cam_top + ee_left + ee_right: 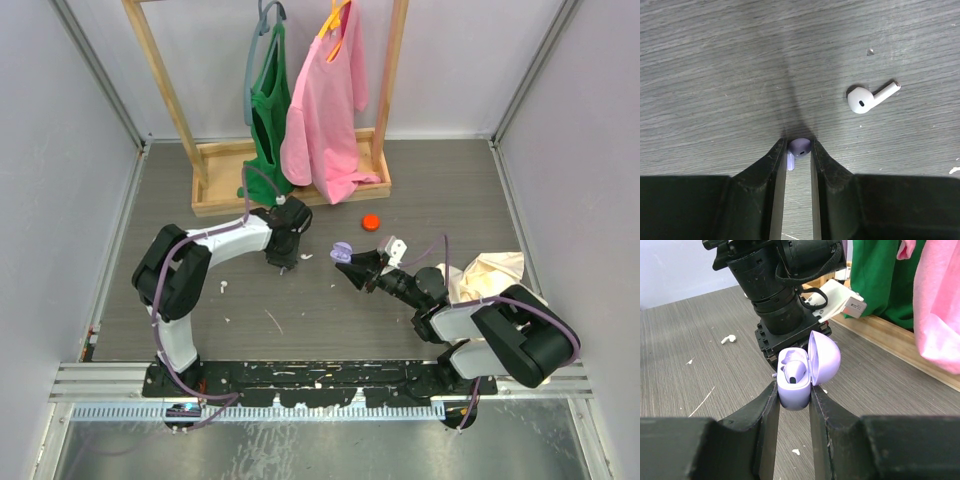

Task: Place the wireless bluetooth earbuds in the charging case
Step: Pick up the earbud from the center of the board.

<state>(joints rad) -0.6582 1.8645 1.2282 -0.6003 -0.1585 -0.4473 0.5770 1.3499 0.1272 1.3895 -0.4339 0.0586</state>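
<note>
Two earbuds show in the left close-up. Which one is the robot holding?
The lavender earbud, pinched between the left fingers; the white earbud lies loose on the table.

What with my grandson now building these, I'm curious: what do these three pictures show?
Two robot arms are bolted to a grey wood-grain table. One picture looks down from above; the other two come from a camera on each wrist. The left gripper pinches a tiny lavender earbud down at the table; a white earbud lies loose nearby. The right gripper holds the open lavender charging case, with a second lavender earbud apparently seated inside.
</note>
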